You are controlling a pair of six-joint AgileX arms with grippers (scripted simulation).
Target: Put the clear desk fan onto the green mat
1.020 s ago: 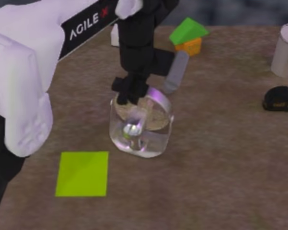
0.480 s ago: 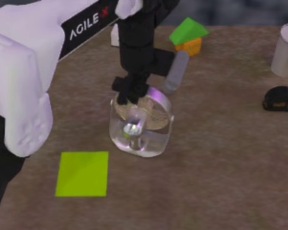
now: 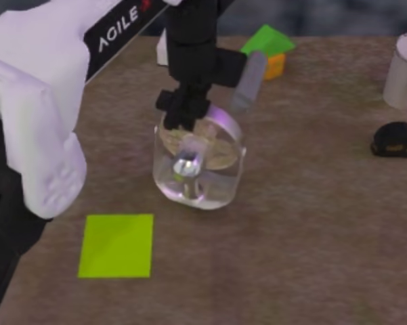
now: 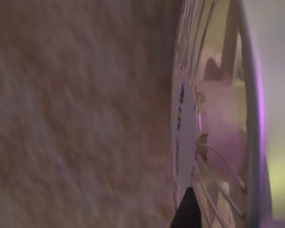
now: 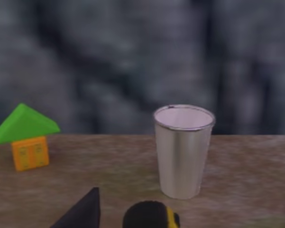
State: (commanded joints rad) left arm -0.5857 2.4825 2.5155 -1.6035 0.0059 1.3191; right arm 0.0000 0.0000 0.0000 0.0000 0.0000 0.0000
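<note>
Black and narrow, the left claw [image 3: 184, 116] came down from above onto the far rim of the clear desk fan [image 3: 198, 168], its fingers closed on that rim at the fan's upper left edge. The fan was held above the middle of the brown table [image 3: 311, 237], with the green mat [image 3: 116, 245] lying flat near it toward the table's left front, apart from the fan and with nothing on it. Behind the claw lay an orange house-shaped block with a green roof [image 3: 267, 49]. Well off to the right sat a black and yellow tape measure [image 3: 395, 140] and a silver cup [image 3: 406, 71]. The fan looked glassy, with a beige grille, a shiny silver hub and a purple glint along its rim. Whether the right claw [image 5: 80, 211] was open or closed I could not tell.
</note>
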